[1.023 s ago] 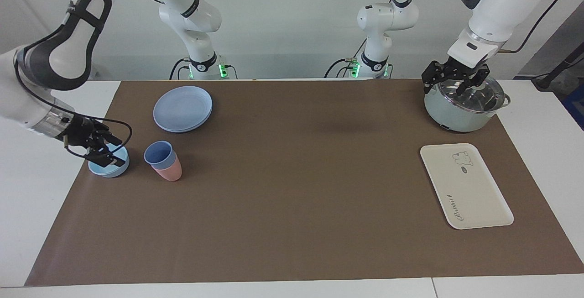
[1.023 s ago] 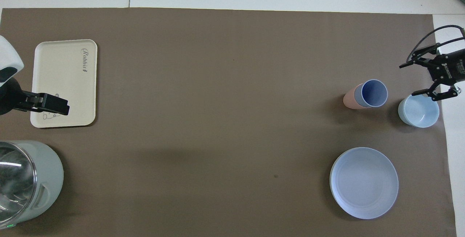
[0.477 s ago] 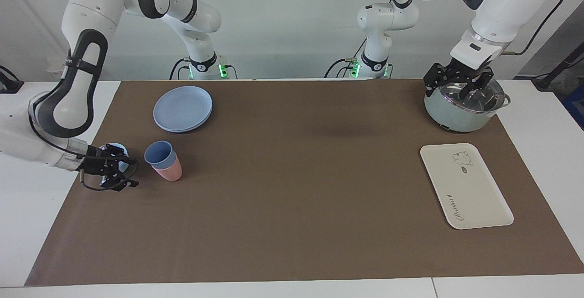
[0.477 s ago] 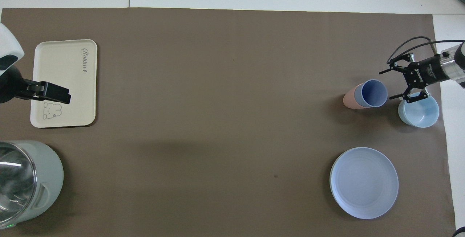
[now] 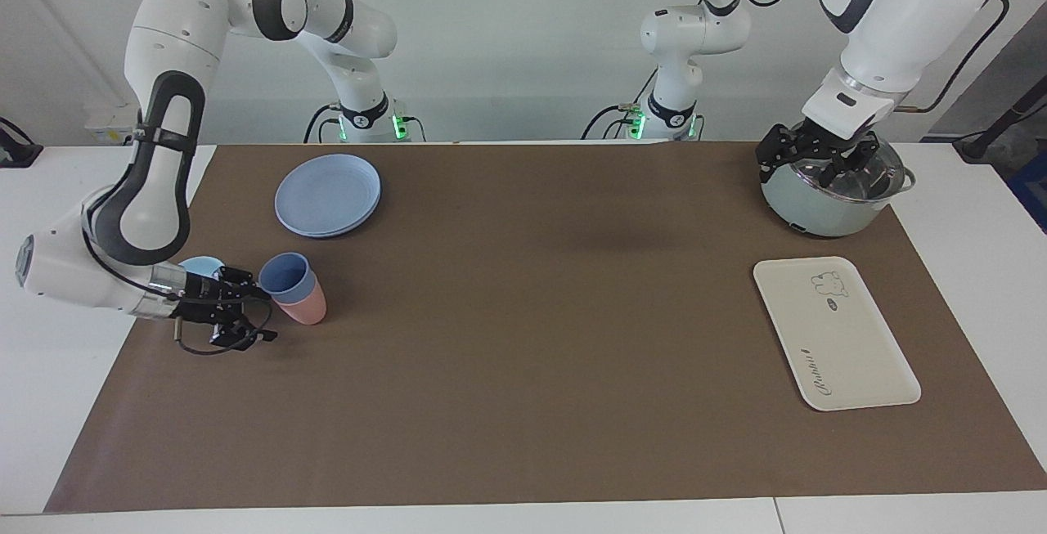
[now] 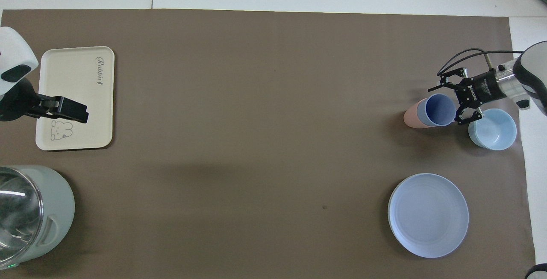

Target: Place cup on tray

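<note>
Approach step: right gripper, jaws open, sits beside the cup; next it must close, then lift toward the tray. Left gripper waits open near the tray.

Bright, even light from above, soft faint shadows, glare on the pot lid.

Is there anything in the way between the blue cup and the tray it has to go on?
Nothing visible: only bare brown mat lies between the blue cup, nested in the pink cup, and the tray.

right tool | moved from bowl | beside cup
</note>
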Available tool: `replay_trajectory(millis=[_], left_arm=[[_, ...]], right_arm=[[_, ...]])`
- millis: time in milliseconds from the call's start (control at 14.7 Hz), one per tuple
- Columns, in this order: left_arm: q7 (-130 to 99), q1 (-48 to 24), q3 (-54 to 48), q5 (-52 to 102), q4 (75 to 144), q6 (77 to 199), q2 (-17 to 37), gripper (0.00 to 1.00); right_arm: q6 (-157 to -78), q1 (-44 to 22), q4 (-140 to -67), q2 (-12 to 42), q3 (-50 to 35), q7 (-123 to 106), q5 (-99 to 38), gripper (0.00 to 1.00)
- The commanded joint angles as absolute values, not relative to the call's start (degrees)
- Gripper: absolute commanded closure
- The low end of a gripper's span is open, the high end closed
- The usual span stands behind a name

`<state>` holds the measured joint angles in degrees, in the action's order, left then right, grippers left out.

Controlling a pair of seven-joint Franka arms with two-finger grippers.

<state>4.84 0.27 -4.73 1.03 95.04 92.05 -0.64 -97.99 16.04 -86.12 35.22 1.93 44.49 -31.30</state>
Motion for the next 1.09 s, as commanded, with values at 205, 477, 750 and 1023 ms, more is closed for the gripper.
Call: replay_trajectory(millis=[205,477,750,1023], left_arm=[[-2.46,-1.49,-5.01,0.26,94.05,88.78,-2.02,0.0],[-10.33,-6.58,-5.27,0.53,95.53,90.87,-2.72,0.0],[-18.44,-7.38,-5.54,5.18,100.97,99.91,-4.56,0.0],[-27.22,-9.4,-5.62,6.23,103.97,106.6,-5.36,0.0]], right_arm=[[-99.84,16.44,-94.99,30.77,1.32,44.74,-36.29,0.07],[-99.05,16.44,-95.54,30.59,1.23,44.56,-38.57,0.07],[-99.05,16.35,-95.97,30.41,1.23,44.47,-40.34,0.07],[-99.32,16.35,-98.44,29.53,1.23,43.6,-42.36,0.36]])
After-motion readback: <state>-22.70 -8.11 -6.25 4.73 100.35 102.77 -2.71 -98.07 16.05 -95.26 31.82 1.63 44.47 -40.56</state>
